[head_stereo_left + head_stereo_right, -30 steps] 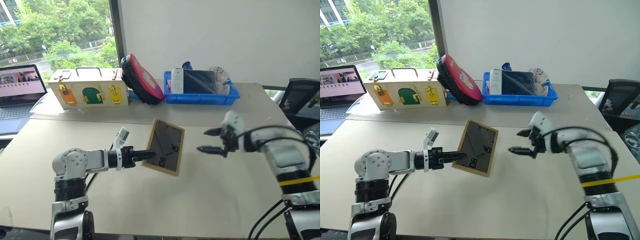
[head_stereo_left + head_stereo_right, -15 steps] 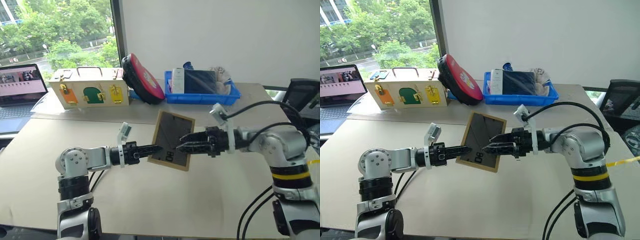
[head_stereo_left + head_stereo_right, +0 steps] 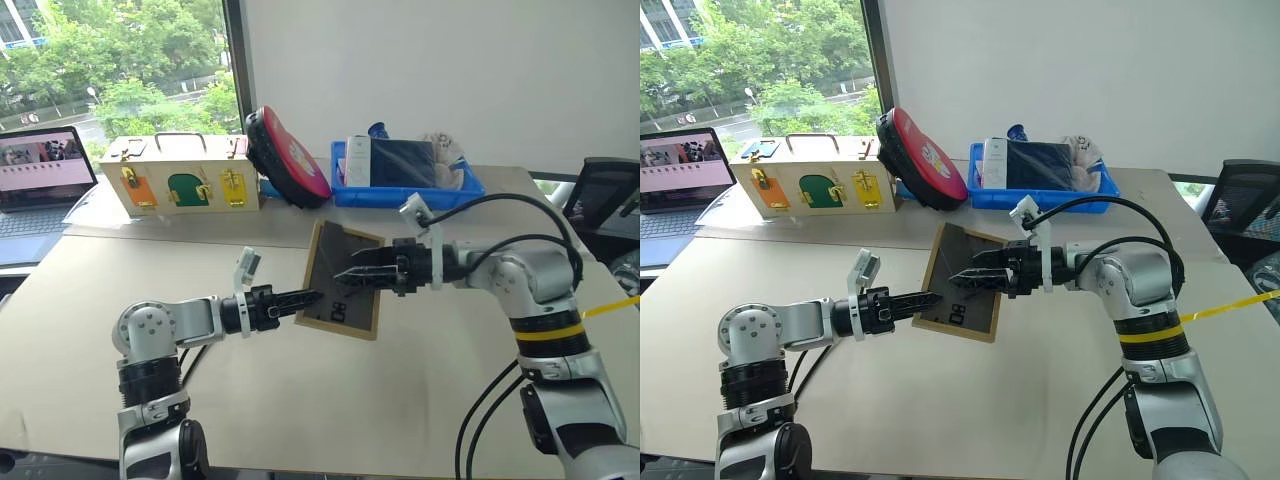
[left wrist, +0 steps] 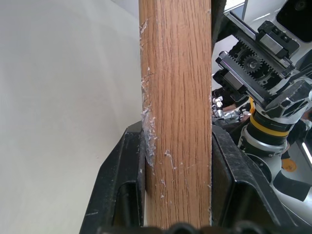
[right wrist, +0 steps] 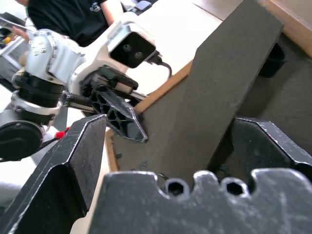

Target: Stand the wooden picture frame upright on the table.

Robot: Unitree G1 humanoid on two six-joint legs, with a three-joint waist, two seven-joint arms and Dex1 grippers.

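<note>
Two tools met at wooden picture frame (image 3: pixel 343 283), held tilted above worktop (image 3: pixel 400 400). Left tool (image 3: pixel 312 297) clenched frame's edge; right tool (image 3: pixel 343 276) gaped wide around fold-out stand (image 5: pixel 229 97). Risk: tugging stand could twist frame loose, dropping it.

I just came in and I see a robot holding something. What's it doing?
The robot is trying to stand the wooden picture frame up on the table. Its left gripper pinches the frame's wooden edge and holds it tilted above the table, grey back facing us. Its right gripper has its jaws wide open at the fold-out stand on the back. The frame isn't standing by itself yet.
</note>
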